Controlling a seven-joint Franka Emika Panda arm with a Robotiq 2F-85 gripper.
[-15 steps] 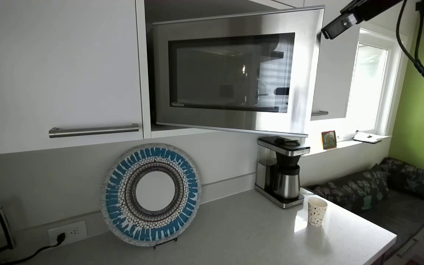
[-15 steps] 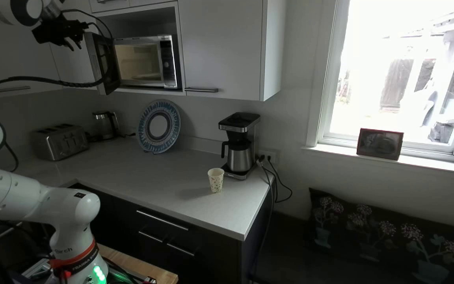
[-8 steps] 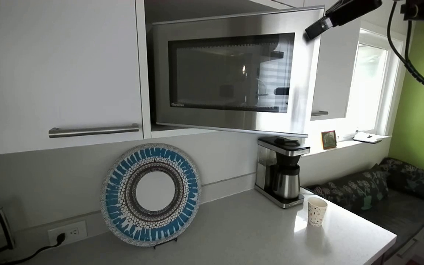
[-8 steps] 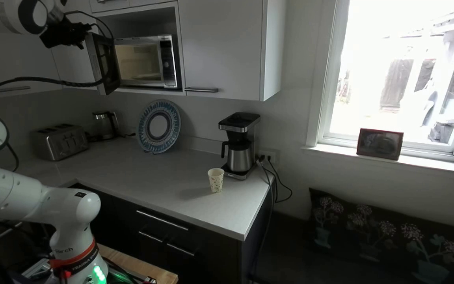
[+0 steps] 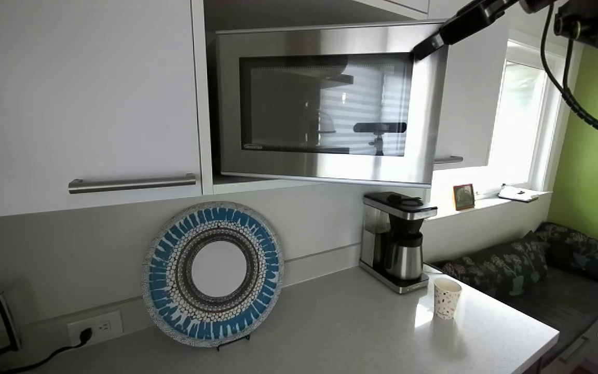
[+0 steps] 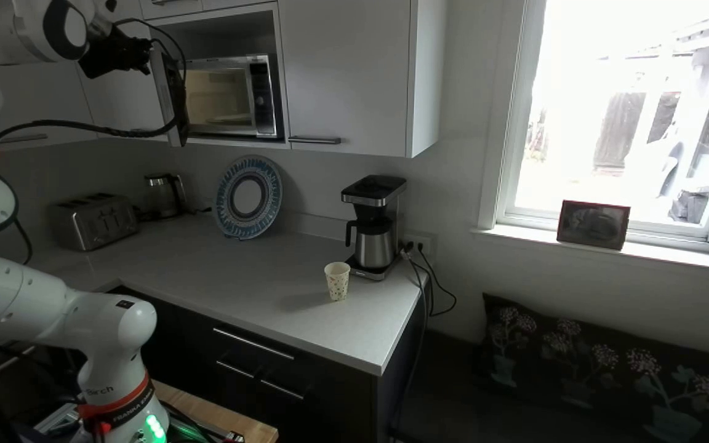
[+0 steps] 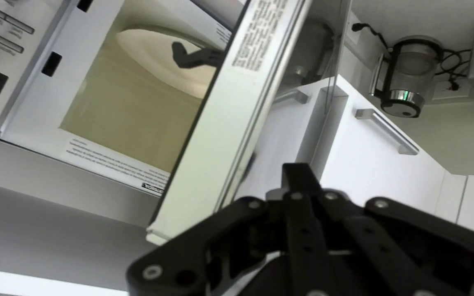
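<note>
My gripper (image 7: 300, 179) is shut, its fingertips together with nothing seen between them. In an exterior view the gripper (image 5: 423, 49) overlaps the outer face of the microwave door (image 5: 423, 119), near its upper free corner. The exact contact spot is hidden, though the tips look close against the steel. The door stands ajar, swung out from the microwave (image 6: 261, 101), whose lit cavity (image 6: 216, 95) shows. In the wrist view the door's edge (image 7: 216, 164) runs diagonally left of the fingers, with a dark latch hook (image 7: 198, 57) jutting over the pale turntable (image 7: 150, 53).
White cupboards (image 6: 354, 74) flank the microwave niche. Below, the counter (image 6: 237, 277) carries a coffee maker (image 6: 373, 191), a speckled paper cup (image 6: 337, 283), a decorated round plate (image 6: 225, 197), a kettle (image 6: 162, 195) and a toaster (image 6: 93, 223). A black cable (image 6: 114, 130) loops from the arm.
The fingers, apart a second ago, have come together. The gripper has moved farther over the door's face, and the door has swung slightly toward the microwave, its reflections shifting.
</note>
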